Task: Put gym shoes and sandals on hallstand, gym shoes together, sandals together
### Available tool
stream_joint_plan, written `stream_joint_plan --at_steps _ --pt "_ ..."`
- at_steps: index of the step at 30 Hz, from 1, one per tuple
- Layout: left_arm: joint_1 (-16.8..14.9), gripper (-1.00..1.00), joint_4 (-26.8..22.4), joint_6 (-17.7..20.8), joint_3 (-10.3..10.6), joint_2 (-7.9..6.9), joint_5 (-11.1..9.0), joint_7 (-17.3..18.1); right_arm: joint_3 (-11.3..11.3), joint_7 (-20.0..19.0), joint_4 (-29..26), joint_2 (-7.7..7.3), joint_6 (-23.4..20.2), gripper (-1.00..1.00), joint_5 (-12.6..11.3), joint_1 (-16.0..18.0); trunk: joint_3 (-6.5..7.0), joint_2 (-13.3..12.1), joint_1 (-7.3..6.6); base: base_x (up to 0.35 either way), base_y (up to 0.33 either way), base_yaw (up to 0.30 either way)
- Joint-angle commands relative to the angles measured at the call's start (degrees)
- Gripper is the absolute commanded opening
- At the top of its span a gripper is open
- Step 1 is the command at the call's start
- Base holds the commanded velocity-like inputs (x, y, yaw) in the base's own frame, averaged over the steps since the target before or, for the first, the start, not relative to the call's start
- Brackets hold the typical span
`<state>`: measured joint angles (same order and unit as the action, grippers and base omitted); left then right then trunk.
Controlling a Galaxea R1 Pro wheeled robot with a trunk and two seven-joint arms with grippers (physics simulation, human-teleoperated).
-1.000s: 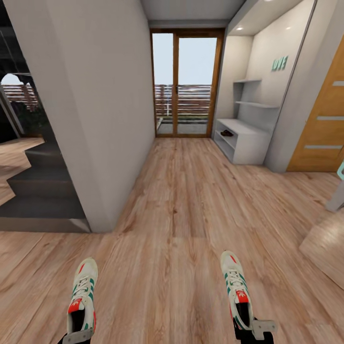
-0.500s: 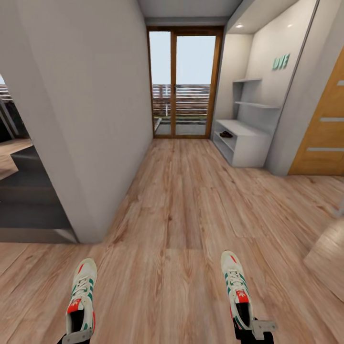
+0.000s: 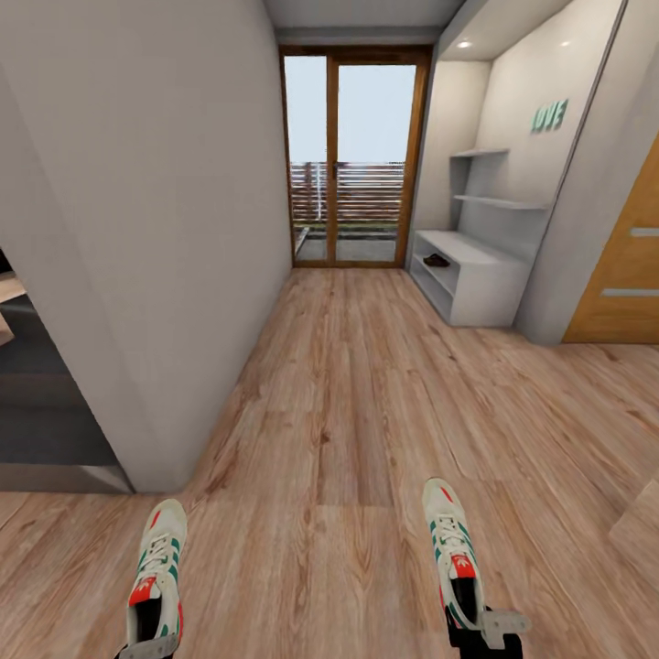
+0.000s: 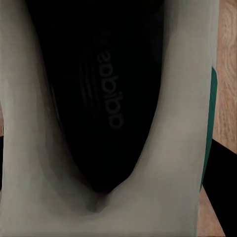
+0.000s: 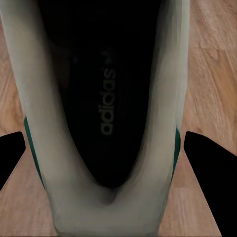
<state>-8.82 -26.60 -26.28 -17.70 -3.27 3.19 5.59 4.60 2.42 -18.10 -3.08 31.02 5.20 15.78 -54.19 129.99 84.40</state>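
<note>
White, green-striped, red-heeled gym shoes (image 3: 156,581); pale-grey hallstand (image 3: 476,275); light-brown grained corridor floor (image 3: 348,412).

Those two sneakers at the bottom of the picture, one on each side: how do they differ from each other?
The left gym shoe is in the left gripper; the right gym shoe is in the right gripper. The left shoe's toe leans slightly towards the middle, and the right shoe's toe does too, so they mirror each other. Both are white with green stripes, red-orange patches and white laces, toes pointing down the corridor floor.
</note>
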Motion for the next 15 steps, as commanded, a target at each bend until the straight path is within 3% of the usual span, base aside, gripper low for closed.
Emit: stream_joint_plan --at_steps 1,15 --pt "-0.05 -1.00 0.04 -0.17 -0.50 0.07 0.31 0.56 0.30 0.21 -0.01 0.05 0.17 -1.00 0.54 0.04 -0.05 0.02 0.02 0.336 0.000 0.000" --pt "-0.05 -1.00 0.06 -0.17 -0.47 0.10 0.19 0.69 0.33 0.13 0.25 0.00 0.09 -1.00 0.60 0.04 -0.05 0.02 0.02 0.336 0.000 0.000"
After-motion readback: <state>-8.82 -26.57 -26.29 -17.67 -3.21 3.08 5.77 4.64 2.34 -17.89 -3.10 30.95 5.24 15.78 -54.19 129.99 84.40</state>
